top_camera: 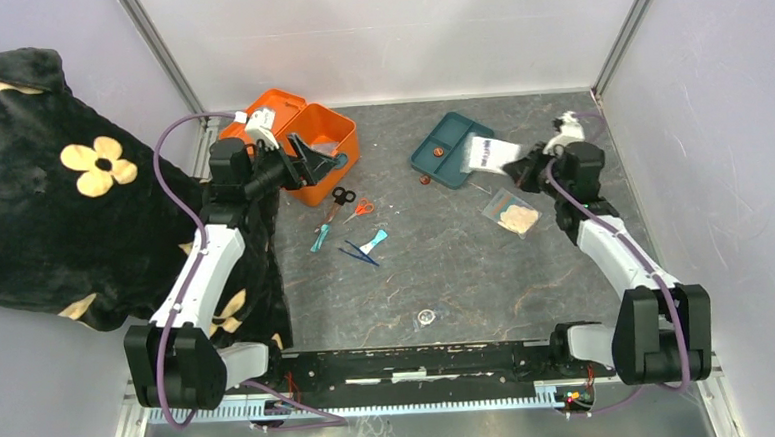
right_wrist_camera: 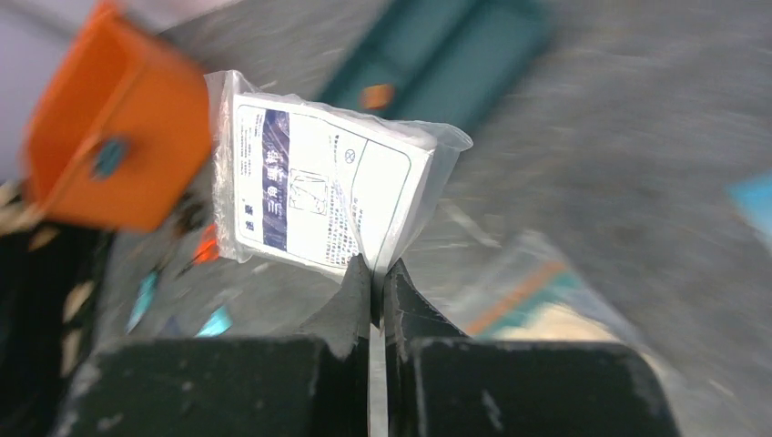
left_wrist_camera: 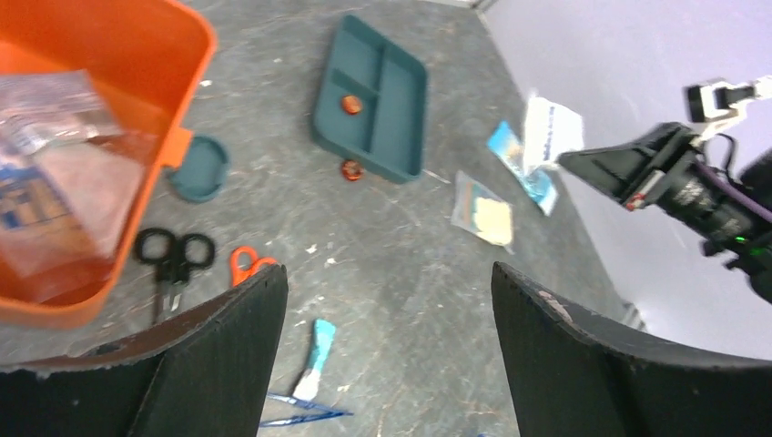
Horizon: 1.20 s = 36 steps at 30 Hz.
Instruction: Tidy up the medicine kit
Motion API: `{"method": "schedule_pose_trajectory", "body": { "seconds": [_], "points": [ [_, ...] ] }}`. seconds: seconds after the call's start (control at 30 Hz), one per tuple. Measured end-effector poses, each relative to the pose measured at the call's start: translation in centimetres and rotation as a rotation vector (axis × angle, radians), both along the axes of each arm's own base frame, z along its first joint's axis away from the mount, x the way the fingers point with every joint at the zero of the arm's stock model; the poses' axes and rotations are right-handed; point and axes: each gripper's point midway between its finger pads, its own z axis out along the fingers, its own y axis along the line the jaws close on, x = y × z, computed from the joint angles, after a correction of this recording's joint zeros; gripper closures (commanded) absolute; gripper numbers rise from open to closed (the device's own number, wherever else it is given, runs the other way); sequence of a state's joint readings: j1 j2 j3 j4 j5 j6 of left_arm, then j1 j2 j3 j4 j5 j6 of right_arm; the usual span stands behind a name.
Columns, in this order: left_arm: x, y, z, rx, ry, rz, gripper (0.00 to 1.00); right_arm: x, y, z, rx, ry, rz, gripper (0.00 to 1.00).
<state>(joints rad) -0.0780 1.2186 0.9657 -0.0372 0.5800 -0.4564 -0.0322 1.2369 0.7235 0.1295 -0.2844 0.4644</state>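
Your right gripper (right_wrist_camera: 378,273) pinches a white sachet (right_wrist_camera: 319,196) by its edge (view blurred); your left gripper (left_wrist_camera: 387,282) hangs spread wide beside the orange medicine kit (left_wrist_camera: 118,36).

medicine kit (top_camera: 330,186) far left, tray (top_camera: 447,133) right of it — scissors (top_camera: 342,195) before kit, pouch (top_camera: 511,214) before tray

Right pincer (top_camera: 514,165) with white packet (top_camera: 488,153); medicine kit (top_camera: 326,122) open.
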Motion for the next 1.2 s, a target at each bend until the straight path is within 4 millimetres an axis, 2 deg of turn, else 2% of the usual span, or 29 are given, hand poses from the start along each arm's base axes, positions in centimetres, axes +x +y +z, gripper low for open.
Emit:
{"method": "schedule_pose_trajectory", "body": {
  "seconds": [0.17, 0.23, 0.37, 0.5, 0.6, 0.77, 1.1, 1.13, 1.17, 1.2],
  "points": [
    [-1.0, -2.2, 1.8, -0.06, -0.061, -0.125, 0.09, -1.8, 9.8, 3.0, 0.086, -0.095, 0.366, 1.0],
    [-1.5, -3.1, 2.3, -0.069, -0.082, -0.17, 0.09, -2.7, 13.1, 3.9, 0.122, -0.109, 0.486, 1.0],
    [-2.7, -4.9, 2.7, -0.081, -0.1, -0.256, 0.09, -3.9, 18.3, 5.9, 0.167, -0.137, 0.652, 1.0],
    [-3.4, -6.0, 2.8, -0.088, -0.101, -0.304, 0.09, -4.9, 22.2, 7.5, 0.197, -0.164, 0.765, 1.0],
    [-3.5, -6.1, 2.6, -0.089, -0.096, -0.315, 0.12, -5.4, 23.9, 7.7, 0.213, -0.161, 0.808, 1.0],
    [-3.8, -6.5, 2.6, -0.091, -0.094, -0.331, 0.25, -5.9, 25.7, 7.2, 0.226, -0.135, 0.844, 1.0],
    [-3.8, -6.7, 2.6, -0.093, -0.099, -0.339, 0.84, -6.1, 26.3, 7.2, 0.232, -0.129, 0.854, 1.0],
    [-3.8, -6.7, 2.6, -0.094, -0.098, -0.339, 0.88, -6.1, 26.3, 7.2, 0.232, -0.129, 0.854, 1.0],
    [-3.8, -6.7, 2.5, -0.094, -0.097, -0.34, 0.96, -6.1, 26.2, 7.2, 0.231, -0.129, 0.852, 0.96],
    [-3.7, -6.7, 2.5, -0.094, -0.096, -0.339, 0.97, -6.0, 26.2, 7.1, 0.229, -0.13, 0.85, 0.91]
  ]
}}
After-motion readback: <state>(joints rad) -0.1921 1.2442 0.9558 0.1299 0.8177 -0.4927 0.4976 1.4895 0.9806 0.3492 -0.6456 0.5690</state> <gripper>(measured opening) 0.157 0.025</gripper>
